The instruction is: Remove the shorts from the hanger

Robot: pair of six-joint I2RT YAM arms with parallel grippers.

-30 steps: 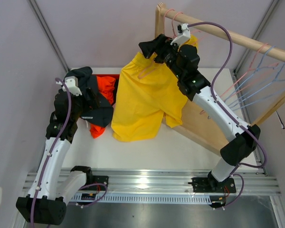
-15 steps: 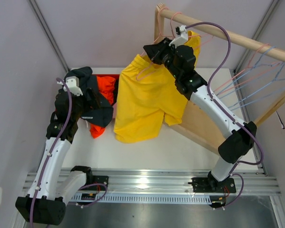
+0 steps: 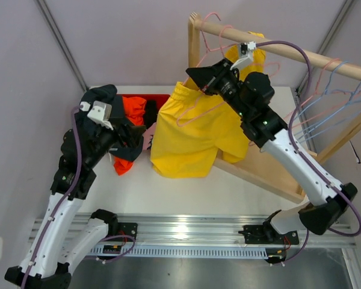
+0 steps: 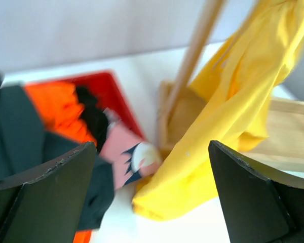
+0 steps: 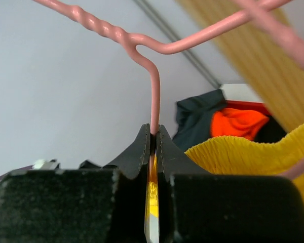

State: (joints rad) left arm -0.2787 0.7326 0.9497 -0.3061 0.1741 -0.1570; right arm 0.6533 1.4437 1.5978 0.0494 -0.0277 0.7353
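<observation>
Right gripper [image 5: 153, 139] first: its jaws are pinched tight on the stem of the pink wire hanger [image 5: 154, 96], just under the twist, with no gap between the fingers. In the overhead view that grip sits high in the middle of the frame, below the wooden rail [image 3: 289, 45] that runs off to the upper right.

The yellow shorts [image 3: 189, 135] hang off that hanger at centre frame. The gathered waistband is up by the wire and the legs drape down toward the white table [image 3: 168, 192]. By the look of them they are limp, light cloth that will fold and slide rather than hold any shape. The elastic waistband looks like the firmest place to pinch. A leg hem looks the easier reach from the left, though a pull there would probably just stretch the cloth.

Left gripper [image 4: 152, 147] is spread wide with nothing between the fingers. It looks across at the yellow fabric on the right of its view, near but not touching.

To the left, the red tray [image 4: 119, 98] holds the heap already off the rack: orange shorts [image 3: 132, 111], the dark charcoal pair [image 3: 105, 96], a black pair [image 4: 91, 116], and the pink pair with navy pattern [image 4: 124, 152] spilling over the edge. The yellow pair looks like the last one left, I'd say
</observation>
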